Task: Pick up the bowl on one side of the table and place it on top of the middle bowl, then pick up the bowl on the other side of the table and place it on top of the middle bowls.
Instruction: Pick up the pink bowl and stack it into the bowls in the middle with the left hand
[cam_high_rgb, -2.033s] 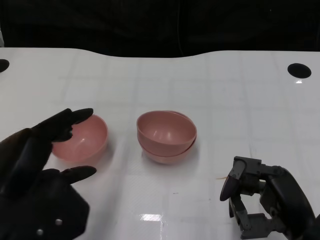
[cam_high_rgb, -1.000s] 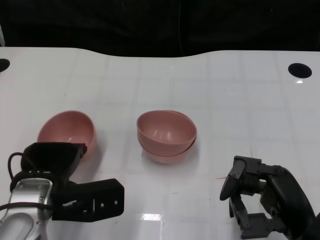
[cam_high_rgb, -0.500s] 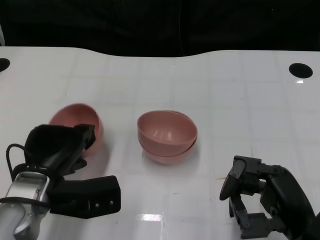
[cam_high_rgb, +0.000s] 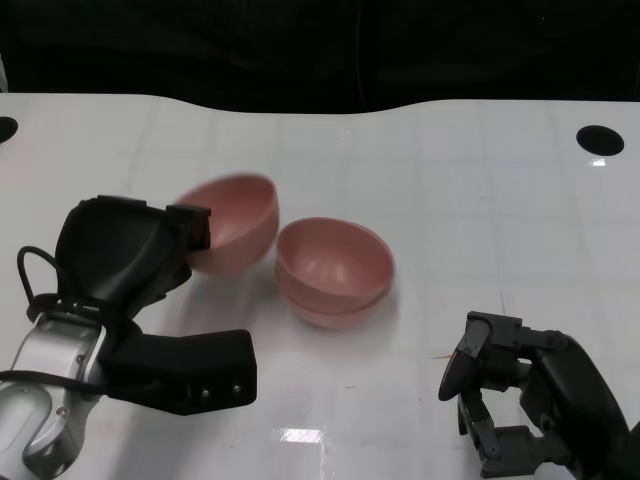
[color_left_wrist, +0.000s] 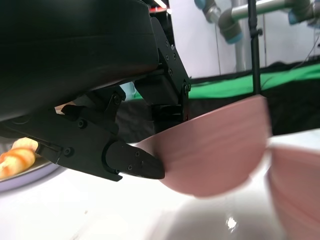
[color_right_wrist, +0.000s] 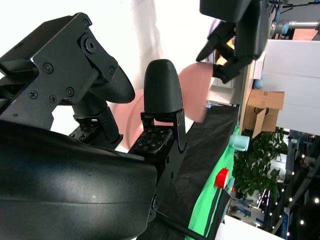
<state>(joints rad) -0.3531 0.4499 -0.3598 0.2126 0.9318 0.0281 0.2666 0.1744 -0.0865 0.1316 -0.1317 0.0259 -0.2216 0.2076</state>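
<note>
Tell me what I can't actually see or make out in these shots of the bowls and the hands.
- Left hand fingers: in the head view the hand's own shell hides how they grip the lifted bowl.
- Lifted bowl: motion-blurred in the head and left wrist views, so its exact tilt is unclear.
- Stacked bowls: cut off by the left wrist view's edge.
- Right hand: its own fingers block part of the right wrist view.

Pink bowl (cam_high_rgb: 232, 222) tilted, lifted off table in left hand (cam_high_rgb: 125, 255), just left of two stacked pink bowls (cam_high_rgb: 334, 271) upright at table centre.
</note>
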